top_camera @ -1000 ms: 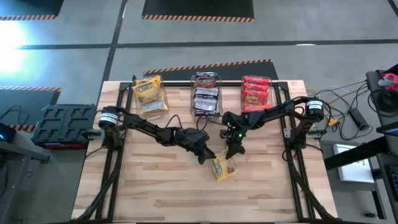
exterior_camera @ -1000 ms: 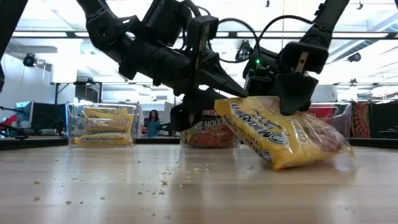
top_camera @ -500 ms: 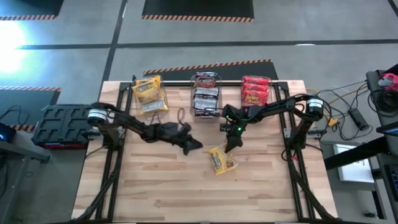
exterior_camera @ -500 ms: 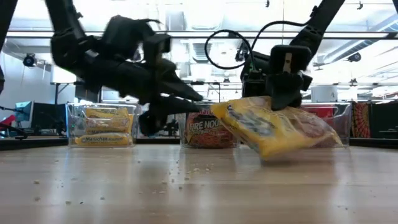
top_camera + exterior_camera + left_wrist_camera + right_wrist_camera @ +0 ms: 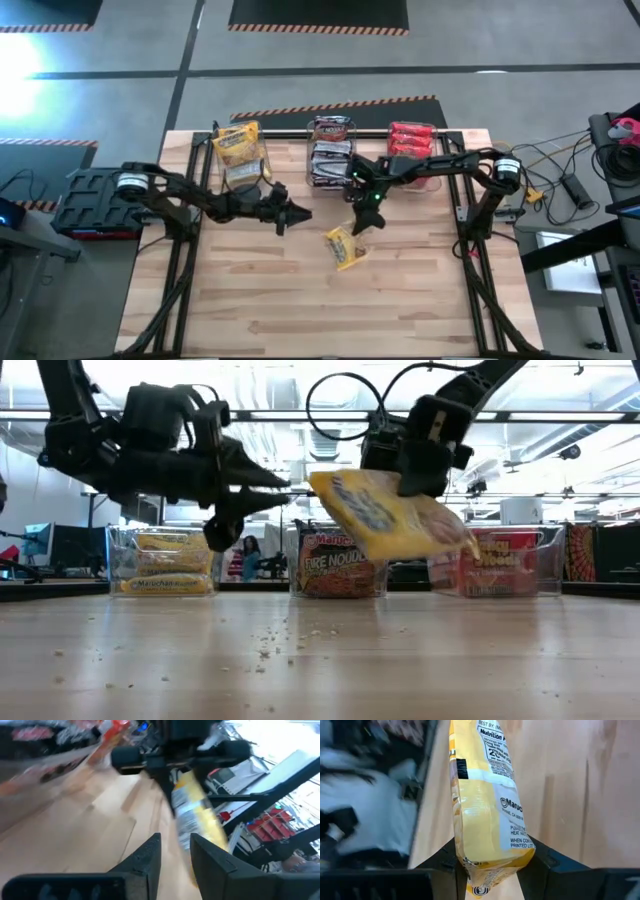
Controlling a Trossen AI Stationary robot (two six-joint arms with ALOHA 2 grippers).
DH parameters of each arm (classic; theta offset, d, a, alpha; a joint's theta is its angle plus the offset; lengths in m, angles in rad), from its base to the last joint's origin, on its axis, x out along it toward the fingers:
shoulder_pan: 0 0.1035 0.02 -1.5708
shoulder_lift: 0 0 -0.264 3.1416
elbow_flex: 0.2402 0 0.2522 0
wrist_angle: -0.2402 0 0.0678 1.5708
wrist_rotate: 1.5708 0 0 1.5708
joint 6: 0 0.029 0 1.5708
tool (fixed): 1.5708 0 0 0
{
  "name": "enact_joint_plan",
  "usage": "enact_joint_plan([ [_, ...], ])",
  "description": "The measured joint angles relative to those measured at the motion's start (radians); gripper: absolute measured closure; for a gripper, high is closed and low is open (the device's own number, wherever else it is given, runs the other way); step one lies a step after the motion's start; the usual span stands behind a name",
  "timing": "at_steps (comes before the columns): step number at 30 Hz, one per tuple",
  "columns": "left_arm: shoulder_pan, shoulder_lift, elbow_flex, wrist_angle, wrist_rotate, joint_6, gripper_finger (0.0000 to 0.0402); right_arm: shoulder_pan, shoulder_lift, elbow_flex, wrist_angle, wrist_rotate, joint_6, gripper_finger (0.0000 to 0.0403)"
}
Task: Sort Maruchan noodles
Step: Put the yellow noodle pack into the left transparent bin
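A yellow Maruchan noodles packet hangs in the air over the table's middle, with my right gripper shut on it from above. My left gripper floats left of the packet, pointing level toward it. Its fingers stand a little apart with nothing between them, so it is open. At the table's far edge stand three clear bins. The left bin has yellow packets, the middle one dark packets and the right one red packets. My right gripper pinches the yellow packet near one end between its two fingers, one on each flat face. The fingers slant down from the far right. The packet hangs tilted below them, clear of the table.
Crumbs lie scattered on the wooden table top. A black case sits beyond the table's left edge. The near half of the table is bare wood. A person shows far off in the room behind.
My left gripper has drawn back from the packet toward the table's left edge and now points level. My right gripper has risen and shifted a little toward the far left. The yellow packet, which had one end on the table, is now lifted clear.
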Motion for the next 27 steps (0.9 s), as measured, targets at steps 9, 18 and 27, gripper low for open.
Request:
enact_joint_plan([
  [9,-0.001,-0.070,0.000,-0.021,0.012,0.134,0.0248,0.000,-0.016,0.021,-0.097,0.086,-0.073,0.0285],
  [18,-0.009,-0.071,-0.002,-0.032,0.059,0.119,0.0211,0.000,-0.022,0.137,-0.052,0.267,-0.044,0.0285],
  [27,-0.010,-0.169,-0.089,-0.023,-0.025,0.237,0.0210,-0.036,-0.023,0.292,-0.106,0.352,-0.091,0.0285],
])
